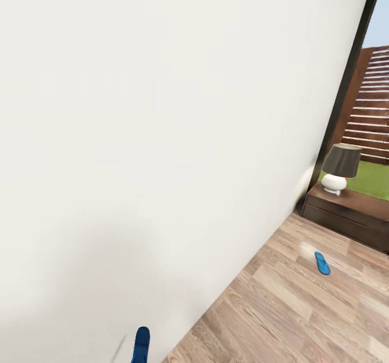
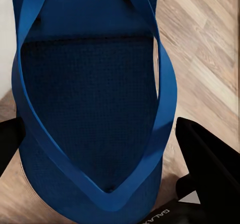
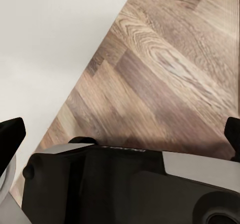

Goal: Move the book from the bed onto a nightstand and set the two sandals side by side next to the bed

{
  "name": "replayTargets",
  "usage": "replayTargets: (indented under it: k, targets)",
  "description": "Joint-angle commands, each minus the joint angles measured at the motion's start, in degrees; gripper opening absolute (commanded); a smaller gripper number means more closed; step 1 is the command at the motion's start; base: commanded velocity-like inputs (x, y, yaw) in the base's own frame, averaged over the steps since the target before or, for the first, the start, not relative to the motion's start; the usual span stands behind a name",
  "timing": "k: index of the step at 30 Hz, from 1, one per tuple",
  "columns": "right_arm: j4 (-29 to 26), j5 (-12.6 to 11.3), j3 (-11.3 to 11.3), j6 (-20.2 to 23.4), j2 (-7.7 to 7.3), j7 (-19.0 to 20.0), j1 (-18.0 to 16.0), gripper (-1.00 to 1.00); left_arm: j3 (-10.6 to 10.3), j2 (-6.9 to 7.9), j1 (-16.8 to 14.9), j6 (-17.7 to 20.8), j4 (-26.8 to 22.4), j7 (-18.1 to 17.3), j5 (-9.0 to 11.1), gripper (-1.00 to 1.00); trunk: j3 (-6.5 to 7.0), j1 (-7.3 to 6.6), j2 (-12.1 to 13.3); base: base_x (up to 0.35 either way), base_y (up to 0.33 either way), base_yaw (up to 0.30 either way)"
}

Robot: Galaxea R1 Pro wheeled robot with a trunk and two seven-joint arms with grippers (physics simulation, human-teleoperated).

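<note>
One bright blue sandal [image 2: 90, 99] fills the left wrist view, strap side facing the camera, and my left gripper [image 2: 100, 149] is shut on it, a black finger [image 2: 207, 156] at each side. In the head view the same sandal [image 1: 141, 344] pokes up at the bottom edge in front of the white wall. The other sandal [image 1: 322, 263] lies flat on the wood floor further off to the right, short of the dark nightstand [image 1: 351, 214]. My right gripper [image 3: 120, 134] is open over bare floor, holding nothing. The book and the bed are out of view.
A white wall [image 1: 151, 136] runs close along my left and ahead. A lamp [image 1: 340, 168] with a dark shade stands on the nightstand. Behind it are a dark window frame [image 1: 351, 71], a slatted fence and grass. Wood-plank floor [image 1: 281, 320] stretches to the right.
</note>
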Motion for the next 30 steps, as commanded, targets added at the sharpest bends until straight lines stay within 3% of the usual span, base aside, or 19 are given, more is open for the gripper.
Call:
replayTargets:
  k: [1, 30]
  targets:
    - [0.0, -0.1, 0.0, -0.1, 0.00, 0.2, 0.0, 1.00, 0.5, 0.02, 0.0, -0.3, 0.0, -0.1, -0.6, -1.00, -0.05, 0.00, 0.0, 0.002, 0.000, -0.262]
    - [0.0, -0.1, 0.0, -0.1, 0.00, 0.2, 0.0, 1.00, 0.4, 0.02, 0.0, -0.3, 0.0, -0.1, -0.6, -1.00, -0.05, 0.00, 0.0, 0.000, 0.000, -0.256]
